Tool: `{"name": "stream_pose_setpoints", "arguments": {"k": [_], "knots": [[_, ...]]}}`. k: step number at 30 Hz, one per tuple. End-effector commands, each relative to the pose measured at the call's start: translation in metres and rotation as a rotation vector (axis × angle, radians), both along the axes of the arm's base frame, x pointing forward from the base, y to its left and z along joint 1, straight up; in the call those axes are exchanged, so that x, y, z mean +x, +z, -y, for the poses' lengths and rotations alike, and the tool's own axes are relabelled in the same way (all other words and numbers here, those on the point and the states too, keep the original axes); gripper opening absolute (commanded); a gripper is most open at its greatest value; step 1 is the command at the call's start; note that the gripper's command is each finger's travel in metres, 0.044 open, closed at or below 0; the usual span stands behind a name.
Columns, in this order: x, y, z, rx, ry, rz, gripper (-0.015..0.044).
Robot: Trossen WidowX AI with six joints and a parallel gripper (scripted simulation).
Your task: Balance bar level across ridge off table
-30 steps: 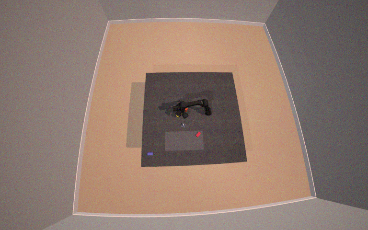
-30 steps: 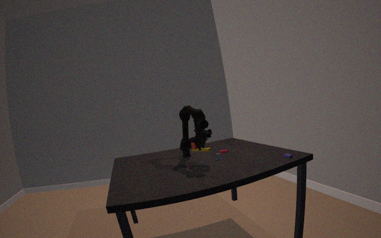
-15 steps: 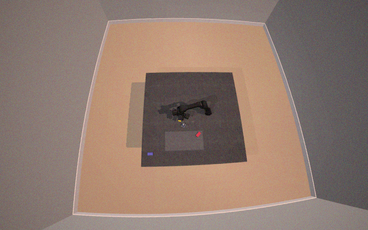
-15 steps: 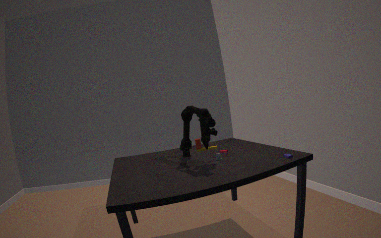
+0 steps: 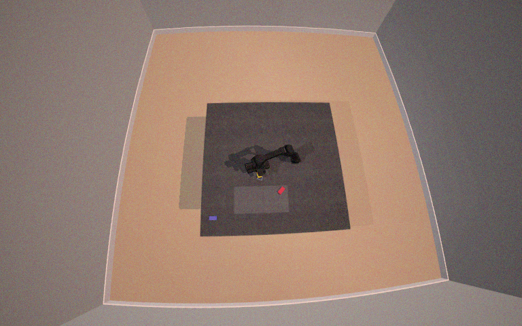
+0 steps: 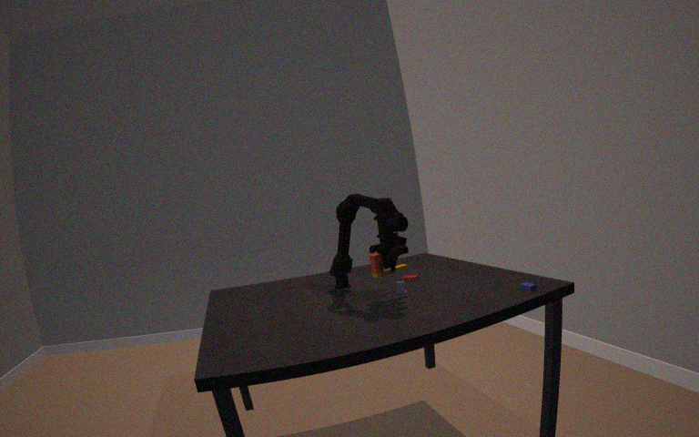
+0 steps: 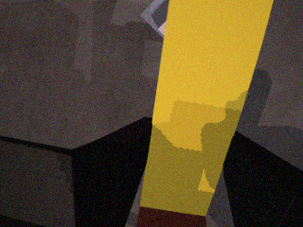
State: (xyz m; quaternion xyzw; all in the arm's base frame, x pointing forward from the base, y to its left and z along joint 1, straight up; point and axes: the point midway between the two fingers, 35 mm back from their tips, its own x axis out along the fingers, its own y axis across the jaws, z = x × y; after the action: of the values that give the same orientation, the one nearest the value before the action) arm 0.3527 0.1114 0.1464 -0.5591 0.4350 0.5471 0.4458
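A long yellow bar (image 6: 399,267) (image 7: 208,71) has an orange-red block (image 6: 376,264) (image 7: 172,218) standing on one end. My gripper (image 6: 393,269) (image 7: 188,132) is shut on the bar, between the block and the bar's free end, and holds it above the table. The bar looks roughly level in the exterior view. The ridge, a small blue-grey piece (image 6: 400,288) (image 7: 148,16), stands on the table below the bar. In the wrist view the bar partly covers it. In the top view the arm hides the block.
A red block (image 5: 281,190) (image 6: 410,278) lies on the dark table (image 5: 315,207) (image 6: 288,330), at a corner of a lighter rectangle (image 5: 253,202). A blue-purple block (image 5: 213,217) (image 6: 527,286) lies near a table corner.
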Motion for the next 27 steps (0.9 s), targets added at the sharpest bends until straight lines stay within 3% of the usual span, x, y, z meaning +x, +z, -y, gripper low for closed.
{"name": "stream_pose_setpoints", "arguments": {"k": [1,20,27], "knots": [[-0.002,0.002,-0.014,0.004,0.163,0.006,0.0000],[-0.041,0.001,-0.063,-0.010,0.912,0.008,0.0000],[-0.045,-0.003,-0.061,-0.011,0.932,0.008,0.0000]]}}
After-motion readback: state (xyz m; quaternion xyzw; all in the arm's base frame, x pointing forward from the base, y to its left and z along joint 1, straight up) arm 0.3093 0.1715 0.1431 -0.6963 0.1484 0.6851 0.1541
